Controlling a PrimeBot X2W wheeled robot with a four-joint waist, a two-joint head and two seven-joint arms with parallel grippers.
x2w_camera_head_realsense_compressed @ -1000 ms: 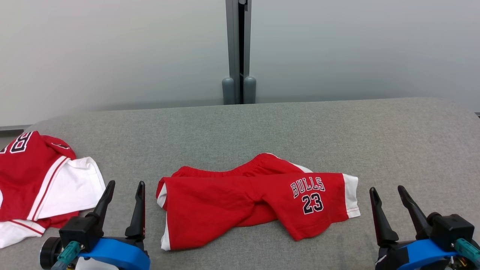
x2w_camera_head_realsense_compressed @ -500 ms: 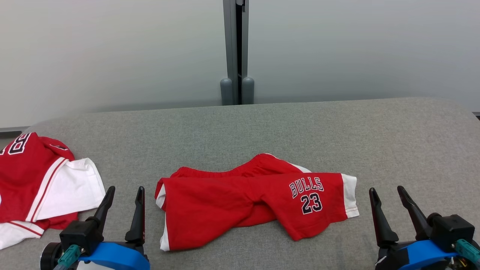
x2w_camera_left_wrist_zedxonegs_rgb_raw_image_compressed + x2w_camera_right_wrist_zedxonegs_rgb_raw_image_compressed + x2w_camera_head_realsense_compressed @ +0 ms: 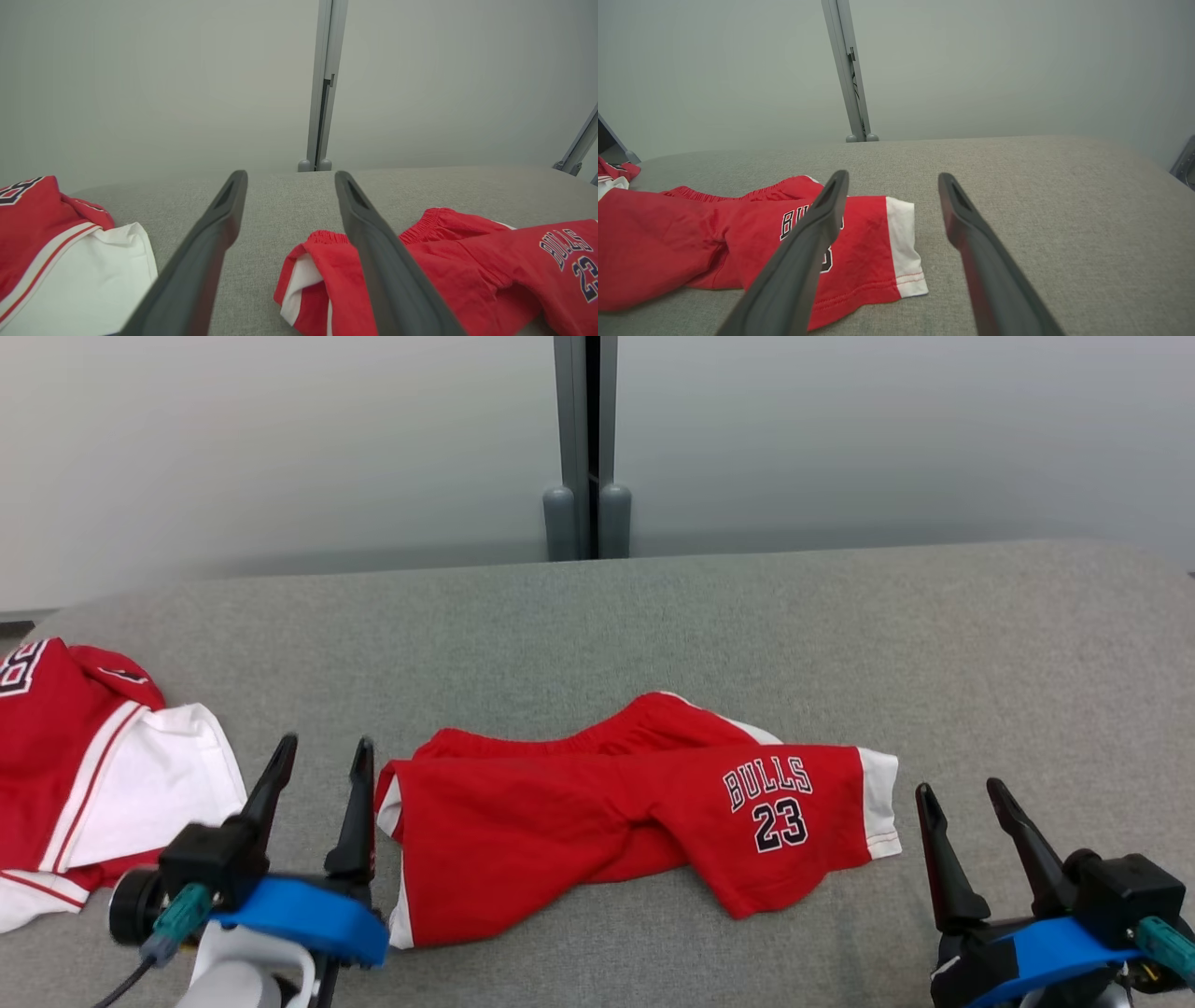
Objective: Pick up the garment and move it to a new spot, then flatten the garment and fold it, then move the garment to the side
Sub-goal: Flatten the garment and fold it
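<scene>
Head view: red shorts (image 3: 607, 821), printed BULLS 23, are lying crumpled on the grey worktop (image 3: 653, 625), centre, toward the near edge, with the waistband facing the far side. A red-and-white jersey (image 3: 84, 765) is lying at the left. The left gripper (image 3: 327, 742) is hovering just beside the shorts' left end, its fingers standing apart and holding nothing. The right gripper (image 3: 960, 787) is hovering near the white-hemmed right leg, apart from it, its fingers spread and empty. A grey post (image 3: 586, 439) is standing behind the worktop.

Left wrist view: both fingers (image 3: 205, 242) are pointing toward the far side. The right one is crossing the shorts' left end; contact cannot be told.

Right wrist view: the fingers (image 3: 971, 242) are standing wide apart, the white hem showing in the gap between them.
</scene>
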